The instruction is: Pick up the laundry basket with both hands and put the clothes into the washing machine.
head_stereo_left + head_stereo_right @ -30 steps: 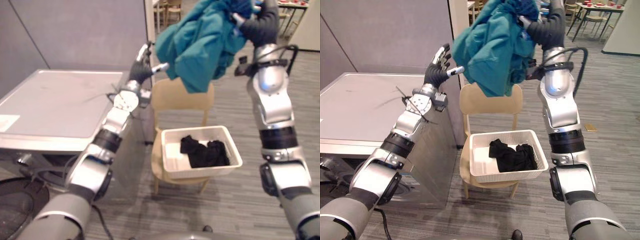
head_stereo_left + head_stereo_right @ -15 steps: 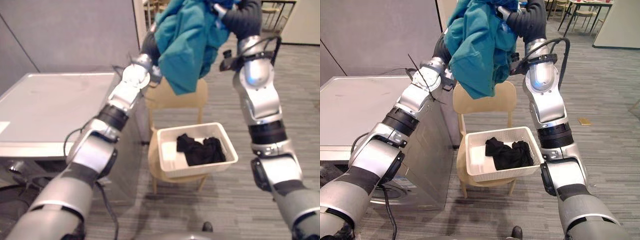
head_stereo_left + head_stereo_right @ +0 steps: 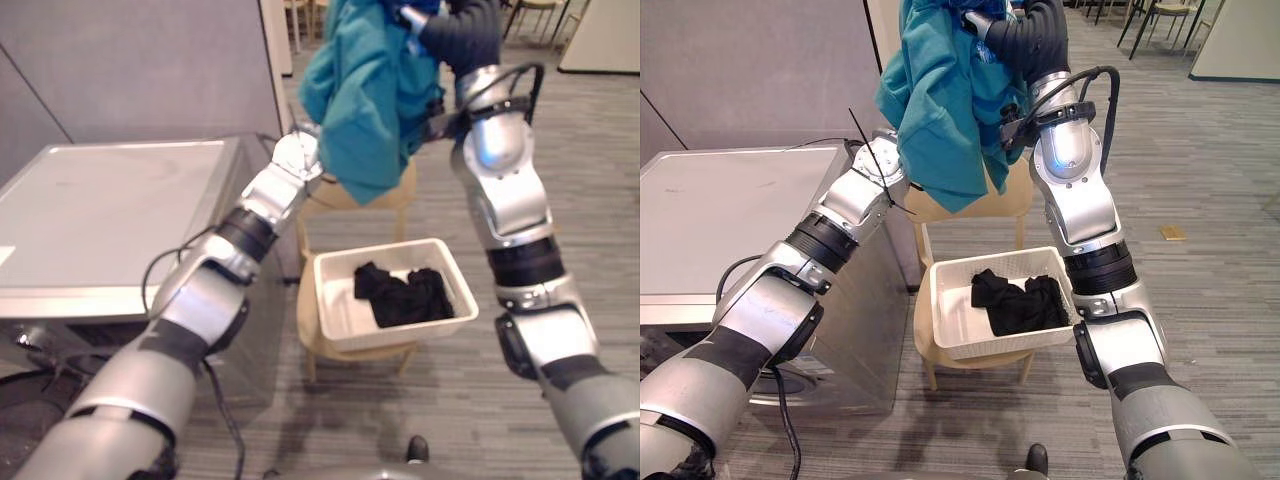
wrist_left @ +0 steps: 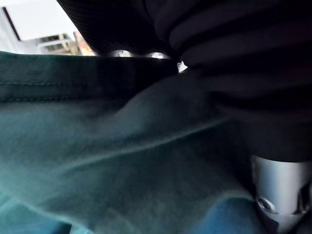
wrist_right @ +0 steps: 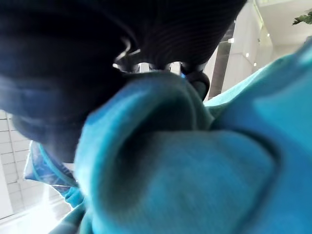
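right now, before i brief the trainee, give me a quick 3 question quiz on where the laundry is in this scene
1. True or false: the white basket stands on the floor.
2. What does the right hand hold up high? A) a white towel B) the teal garment C) a shoe
3. Fill in the gap: the pile lying inside the white basket is ___ in colour.

Key
1. False: it sits on the seat of the wooden chair.
2. B: its fingers are curled into the cloth.
3. Black: the black clothes lie toward one end of it.
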Controlling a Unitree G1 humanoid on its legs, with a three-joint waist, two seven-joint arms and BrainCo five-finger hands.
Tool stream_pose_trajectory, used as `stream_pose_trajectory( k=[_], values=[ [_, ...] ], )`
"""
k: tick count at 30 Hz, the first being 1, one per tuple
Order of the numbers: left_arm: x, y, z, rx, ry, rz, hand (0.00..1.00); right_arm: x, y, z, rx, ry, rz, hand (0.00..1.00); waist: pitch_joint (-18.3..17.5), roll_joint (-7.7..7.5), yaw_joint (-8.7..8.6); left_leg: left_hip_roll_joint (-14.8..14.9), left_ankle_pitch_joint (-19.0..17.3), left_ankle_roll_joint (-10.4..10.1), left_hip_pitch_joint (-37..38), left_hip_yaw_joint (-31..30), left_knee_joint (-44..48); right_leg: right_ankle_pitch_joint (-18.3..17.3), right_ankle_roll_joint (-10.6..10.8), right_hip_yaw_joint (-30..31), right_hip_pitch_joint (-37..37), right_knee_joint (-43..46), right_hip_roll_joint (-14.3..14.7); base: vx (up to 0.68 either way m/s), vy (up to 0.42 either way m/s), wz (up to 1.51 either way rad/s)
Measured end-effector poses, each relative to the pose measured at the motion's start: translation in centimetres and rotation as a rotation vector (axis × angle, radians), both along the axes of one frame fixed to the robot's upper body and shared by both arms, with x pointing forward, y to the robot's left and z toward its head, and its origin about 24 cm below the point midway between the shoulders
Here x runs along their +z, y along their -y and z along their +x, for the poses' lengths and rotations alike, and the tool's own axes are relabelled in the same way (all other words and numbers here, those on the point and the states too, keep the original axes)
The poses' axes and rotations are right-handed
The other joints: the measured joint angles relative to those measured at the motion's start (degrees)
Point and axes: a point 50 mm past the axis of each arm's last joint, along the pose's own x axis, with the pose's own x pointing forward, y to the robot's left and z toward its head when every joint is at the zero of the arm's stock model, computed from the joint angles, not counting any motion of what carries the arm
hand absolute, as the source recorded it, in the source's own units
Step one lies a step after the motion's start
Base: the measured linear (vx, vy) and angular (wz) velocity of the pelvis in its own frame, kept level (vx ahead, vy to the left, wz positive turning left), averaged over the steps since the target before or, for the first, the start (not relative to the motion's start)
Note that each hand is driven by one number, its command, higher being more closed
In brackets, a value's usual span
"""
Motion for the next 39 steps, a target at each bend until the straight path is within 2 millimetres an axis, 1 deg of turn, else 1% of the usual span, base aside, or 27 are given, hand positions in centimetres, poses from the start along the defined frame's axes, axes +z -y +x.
stream_pose_trajectory(
  k=[5, 6, 10, 16, 19, 21, 22, 25, 26, 29, 30, 31, 32, 33, 34, 35, 37, 39],
  values=[
    [0.5, 1.8, -1.3, -0.12, 0.031, 0.01, 0.0, 0.4, 0.0, -0.4, 0.007, 0.024, -0.003, 1.0, 0.1, 0.1, -0.01, 0.0, 0.0, 0.0, 0.0, 0.0, 0.0, 0.0, 0.0, 0.0, 0.0, 0.0, 0.0, 0.0, 0.0, 0.0],
    [0.6, 1.9, -1.4, -0.133, 0.032, 0.006, 1.0, 0.4, -0.1, -0.5, 0.009, 0.028, -0.003, 1.0, 0.1, 0.1, -0.02, 0.0, 0.0, 0.0, 0.0, 0.0, 0.0, 0.0, 0.0, 0.0, 0.0, 0.0, 0.0, 0.0, 0.0, 0.0],
    [1.1, 2.5, -2.1, -0.185, 0.054, -0.009, 1.0, 0.7, 0.0, -0.9, 0.016, 0.059, -0.005, 1.0, 0.1, 0.1, -0.07, 0.0, 0.0, 0.0, 0.0, 0.0, 0.0, 0.0, 0.0, 0.0, 0.0, 0.0, 0.0, 0.0, 0.0, 0.0],
    [1.2, 2.6, -2.2, -0.206, 0.054, -0.024, 1.0, 0.8, 0.0, -1.0, 0.018, 0.068, -0.006, 1.0, 0.1, 0.1, -0.15, 0.0, 0.0, 0.0, 0.2, 0.2, 0.0, 0.0, 0.0, 0.2, 0.0, 0.0, 0.0, 0.0, 0.0, 0.0],
    [0.9, 2.6, -2.2, -0.204, 0.047, -0.026, 1.0, 0.5, 0.0, -0.9, 0.019, 0.061, -0.008, 1.0, 0.1, 0.1, -0.15, 0.0, 0.0, 0.0, 0.2, 0.2, 0.0, 0.0, 0.0, 0.2, 0.0, 0.0, 0.0, 0.0, 0.0, 0.0],
    [0.4, 2.6, -2.2, -0.205, 0.035, -0.031, 1.0, 0.0, -0.1, -0.8, 0.02, 0.046, -0.015, 1.0, 0.1, 0.1, -0.16, 0.0, 0.0, 0.0, 0.2, 0.2, 0.0, 0.0, 0.0, 0.2, 0.0, 0.0, 0.0, 0.0, 0.0, 0.0],
    [0.2, 2.6, -2.2, -0.204, 0.029, -0.034, 1.0, -0.3, -0.1, -0.8, 0.023, 0.039, -0.013, 0.0, 0.1, 0.1, -0.16, 0.0, 0.0, 0.0, 0.2, 0.2, 0.0, 0.0, 0.0, 0.2, 0.0, 0.0, 0.0, 0.0, 0.0, 0.0],
    [-0.5, 2.4, -2.1, -0.184, 0.006, -0.054, 1.0, -1.1, -0.1, -1.1, 0.031, 0.026, 0.002, 0.0, 0.1, 0.1, -0.12, 0.0, 0.0, 0.0, 0.2, 0.2, 0.0, 0.0, 0.0, 0.2, 0.0, 0.0, 0.0, 0.0, 0.0, 0.0],
    [-0.5, 2.1, -2.0, -0.175, 0.004, -0.069, 1.0, -1.6, 0.4, -1.4, 0.029, 0.025, 0.026, 0.0, 0.1, 0.09, 0.0, 0.0, 0.0, 0.0, 0.2, 0.2, -0.1, 0.0, 0.0, 0.2, 0.0, 0.0, 0.0, 0.0, 0.0, 0.0],
    [0.3, 1.1, -1.7, -0.14, 0.014, -0.119, 1.0, -2.7, 2.8, -2.1, -0.017, 0.023, 0.116, 0.0, 0.1, 0.09, -0.02, -0.1, 0.0, 0.0, 0.2, 0.2, -0.1, 0.0, 0.0, 0.2, 0.0, 0.0, 0.0, 0.0, 0.0, 0.0],
    [0.7, 0.5, -1.5, -0.118, 0.02, -0.148, 1.0, -3.0, 4.1, -2.4, -0.045, 0.023, 0.154, 0.0, 0.1, 0.1, -0.02, -0.1, 0.0, 0.0, 0.3, 0.3, -0.2, 0.0, 0.0, 0.2, 0.0, 0.0, 0.0, 0.0, 0.0, 0.0],
    [0.9, 0.1, -1.4, -0.108, 0.023, -0.163, 1.0, -3.3, 4.8, -2.6, -0.066, 0.022, 0.172, 0.0, 0.1, 0.1, 0.01, -0.1, 0.0, 0.0, 0.3, 0.3, -0.2, 0.0, 0.0, 0.2, 0.0, 0.0, 0.0, 0.0, 0.0, -0.04],
    [1.3, -1.0, -1.4, -0.085, 0.038, -0.186, 1.0, -4.0, 6.3, -3.2, -0.108, 0.019, 0.203, 0.0, 0.1, 0.12, -0.03, -0.1, 0.0, 0.0, 0.5, 0.4, -0.3, 0.0, 0.0, 0.4, 0.0, 0.0, 0.0, 0.0, 0.0, -0.04],
    [1.5, -2.6, -1.3, -0.051, 0.055, -0.207, 1.0, -4.9, 7.8, -3.6, -0.158, 0.007, 0.232, 0.0, 0.1, 0.21, -0.24, -0.2, 0.0, 0.0, 0.5, 0.5, -0.3, 0.0, 0.0, 0.4, 0.0, 0.0, 0.0, 0.0, 0.0, -0.05],
    [1.4, -3.9, -1.3, -0.022, 0.062, -0.219, 1.0, -5.6, 9.0, -3.9, -0.201, -0.006, 0.254, 0.0, 0.0, 0.29, -0.58, -0.2, 0.0, 0.0, 0.6, 0.6, -0.3, 0.0, 0.0, 0.5, 0.0, 0.0, 0.0, 0.0, 0.0, -0.04],
    [1.3, -4.7, -1.3, -0.002, 0.065, -0.225, 1.0, -6.0, 9.7, -4.1, -0.23, -0.014, 0.27, 0.0, 0.0, 0.34, -0.76, -0.2, 0.0, 0.0, 0.7, 0.7, -0.3, 0.0, 0.0, 0.6, 0.0, 0.0, 0.0, 0.0, 0.0, -0.04],
    [0.3, -7.5, -1.2, 0.069, 0.053, -0.24, 1.0, -7.6, 12.3, -5.1, -0.328, -0.042, 0.31, 0.0, 0.0, 0.54, -1.29, -0.2, 0.0, 0.0, 0.7, 0.8, -0.3, 0.0, 0.1, 0.7, 0.0, 0.0, 0.0, 0.0, 0.0, 0.0],
    [-0.6, -9.1, -1.3, 0.107, 0.042, -0.256, 1.0, -8.5, 13.4, -5.7, -0.365, -0.061, 0.329, 0.0, 0.0, 0.65, -1.53, -0.2, 0.0, 0.0, 0.8, 0.8, -0.3, 0.0, 0.0, 0.7, 0.0, 0.0, 0.0, 0.0, 0.0, 0.0]
  ],
)
